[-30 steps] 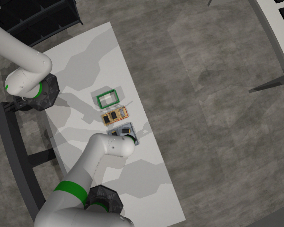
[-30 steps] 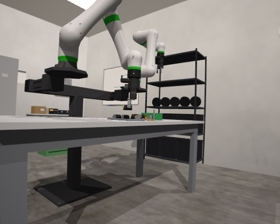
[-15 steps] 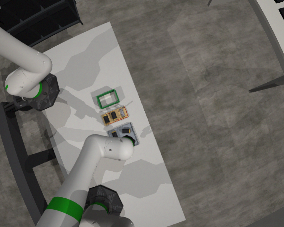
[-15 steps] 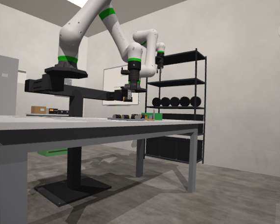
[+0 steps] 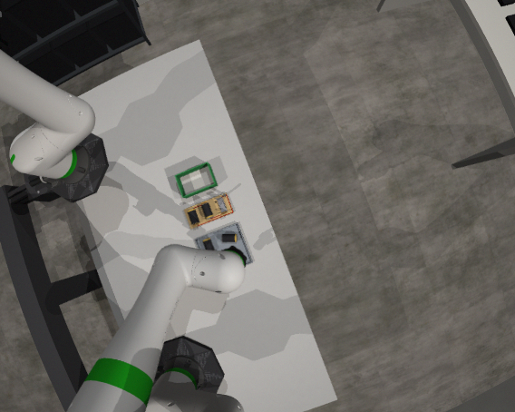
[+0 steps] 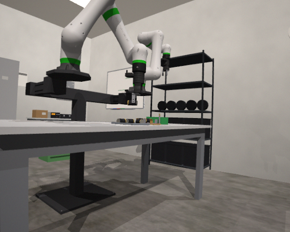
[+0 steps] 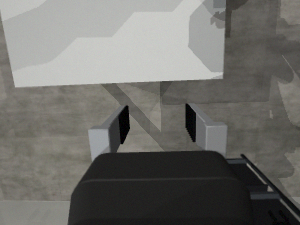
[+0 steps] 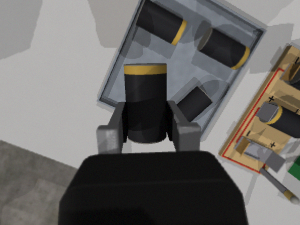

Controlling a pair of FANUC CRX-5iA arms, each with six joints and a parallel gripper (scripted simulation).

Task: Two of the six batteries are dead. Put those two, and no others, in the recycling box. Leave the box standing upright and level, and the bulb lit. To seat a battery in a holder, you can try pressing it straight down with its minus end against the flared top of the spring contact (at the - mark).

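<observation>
"Start with the biggest?"

"With the white table (image 5: 260, 268) (image 6: 100, 126) (image 7: 115, 54), then. Behind it in the exterior view, see the black shelf rack (image 6: 203, 76)."

"And of the arms?"

"Notice the left gripper (image 6: 165, 73) (image 7: 157, 116), high up and well apart from the task's things, fingers spread wide with only air between. Find the right gripper (image 6: 134, 100) (image 8: 146, 113) above the table, fingers closed on a black battery (image 6: 132, 103) (image 8: 145, 99)."

"Held how?"

"By the sides, lying roughly level, with the gold-banded end pointing away from the wrist in the right wrist view. Clear of the gray tray (image 5: 245, 245) (image 6: 128, 123) (image 8: 116, 64) beneath."

"More in that tray?"

"Can count three more in the right wrist view: two on their sides with gold bands showing, plus a partly covered one (image 8: 195, 104) close to the held battery."

"Where to look for the recycling box?"

"Across the wooden holder (image 5: 212, 219) (image 8: 235, 139) from the tray, at the green box (image 5: 179, 185) (image 6: 165, 120), upright and level on the table."

"In the holder?"

"Can see two batteries side by side, next to a bay with metal contacts (image 8: 252, 149). Can't tell whether to call the bulb lit."
</observation>
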